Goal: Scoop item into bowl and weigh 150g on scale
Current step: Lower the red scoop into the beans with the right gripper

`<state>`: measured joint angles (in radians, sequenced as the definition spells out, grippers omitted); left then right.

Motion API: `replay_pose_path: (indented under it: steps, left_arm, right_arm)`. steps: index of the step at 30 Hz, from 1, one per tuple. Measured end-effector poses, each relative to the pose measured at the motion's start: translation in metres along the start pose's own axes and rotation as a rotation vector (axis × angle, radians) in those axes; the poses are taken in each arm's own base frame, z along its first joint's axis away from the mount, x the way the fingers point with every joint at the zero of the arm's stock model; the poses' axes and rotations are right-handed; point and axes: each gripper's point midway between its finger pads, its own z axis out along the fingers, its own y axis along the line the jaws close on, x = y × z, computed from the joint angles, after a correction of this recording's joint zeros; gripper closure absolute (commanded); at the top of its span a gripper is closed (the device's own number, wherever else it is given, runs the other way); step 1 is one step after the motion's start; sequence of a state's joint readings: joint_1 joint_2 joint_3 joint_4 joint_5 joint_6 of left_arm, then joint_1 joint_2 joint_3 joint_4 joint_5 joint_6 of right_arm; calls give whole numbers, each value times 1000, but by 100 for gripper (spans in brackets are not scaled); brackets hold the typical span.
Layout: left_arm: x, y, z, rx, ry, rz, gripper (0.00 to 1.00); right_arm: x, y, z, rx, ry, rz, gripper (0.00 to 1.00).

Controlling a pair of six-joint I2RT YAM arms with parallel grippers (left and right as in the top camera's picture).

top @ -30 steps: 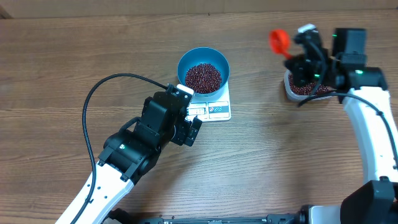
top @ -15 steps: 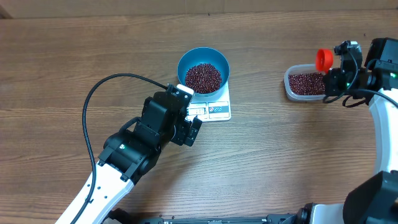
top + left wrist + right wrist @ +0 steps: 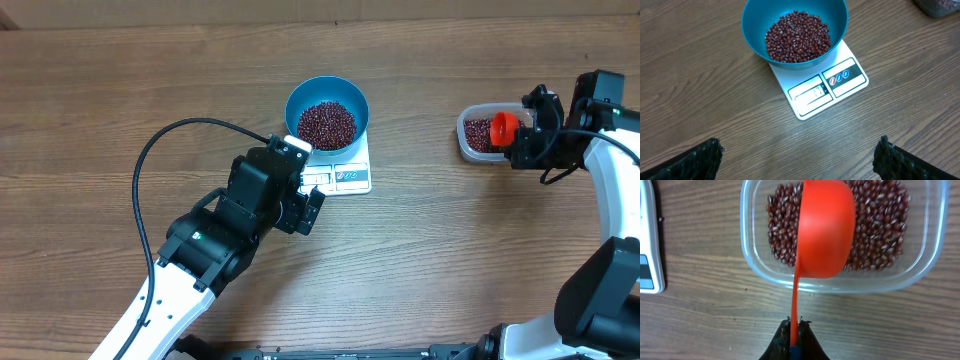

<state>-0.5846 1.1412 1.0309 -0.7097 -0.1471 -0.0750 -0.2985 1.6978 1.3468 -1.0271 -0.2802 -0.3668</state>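
Beans (image 3: 327,124), small, dry and hard, were a loose grainy mass likely to roll and spill. No pinch would carry them, so the red scoop (image 3: 825,230) looked the right way to lift them. Part lay heaped in the blue bowl (image 3: 752,22) on the white scale (image 3: 840,82); the rest sat in the clear tub (image 3: 752,265) on the counter (image 3: 450,260). Right fingers (image 3: 777,347) were clenched on the scoop's thin handle end, its cup over the tub. Left fingers (image 3: 695,162) stood released, holding nothing, near the scale.
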Motion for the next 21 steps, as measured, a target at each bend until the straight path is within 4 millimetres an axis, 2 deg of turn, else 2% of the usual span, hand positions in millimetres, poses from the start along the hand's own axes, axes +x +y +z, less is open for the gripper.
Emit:
replay_pose_path:
  steps: [5,12,21]
  left_arm:
    - [0,0,0,0,0,0,1]
    - [0,0,0,0,0,0,1]
    - [0,0,0,0,0,0,1]
  right_arm:
    - [5,1,2,-7,22,7,96]
    - [-1,-1,3,-1,2,1,87]
    - [-5,-2,4,1,-14,-3,86]
